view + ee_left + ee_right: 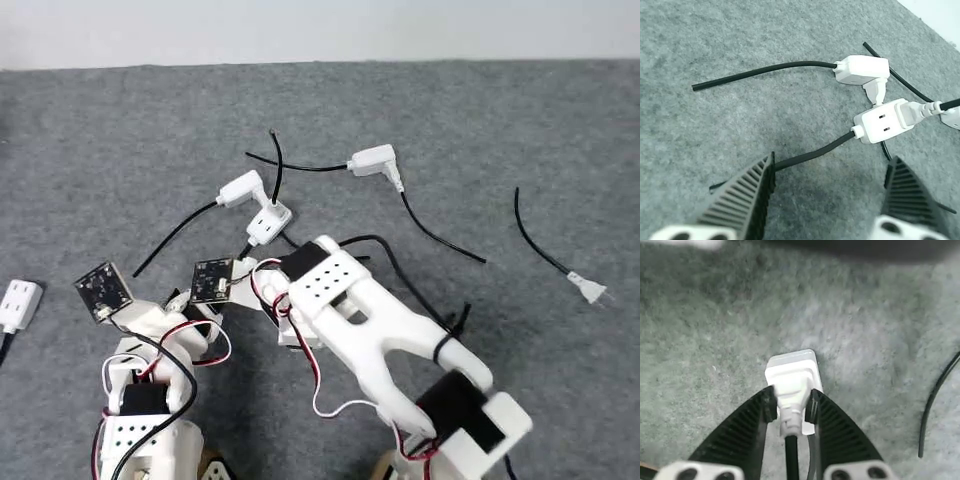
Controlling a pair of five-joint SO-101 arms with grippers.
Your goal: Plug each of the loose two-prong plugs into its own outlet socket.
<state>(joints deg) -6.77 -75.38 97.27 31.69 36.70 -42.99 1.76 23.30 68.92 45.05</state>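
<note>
Pinching the white plug (790,407) by its two flat sides, the right gripper (790,395) holds it low over the grey worktop (880,340). Its cable (790,460) runs back between the fingers (745,430). The nose of the plug touches a white socket block (790,365). Whether the prongs are fully inside I cannot tell, as the plug body hides them.

To do this step well, I think the push must go straight along the line of the plug, and slowly. The block lies free and could slide away. The grip should not loosen before the two bodies meet without a gap.

The left gripper (832,160) is spread wide and holds nothing, with a socket cable (815,152) lying below it. Ahead of it is another socket (883,121) with an angled plug (861,70) joined to its side. In the high view this pair lies near the middle of the worktop, a little to the left.

Toward the far edge lies a socket with a plug (375,160) already in it, and near the right edge a thin plug (592,291), well apart. A spare socket (18,303) sits at the left edge. The far corners give open room for moving. Several cables (440,240) wander across the middle, and I judge they could catch a passing gripper.
</note>
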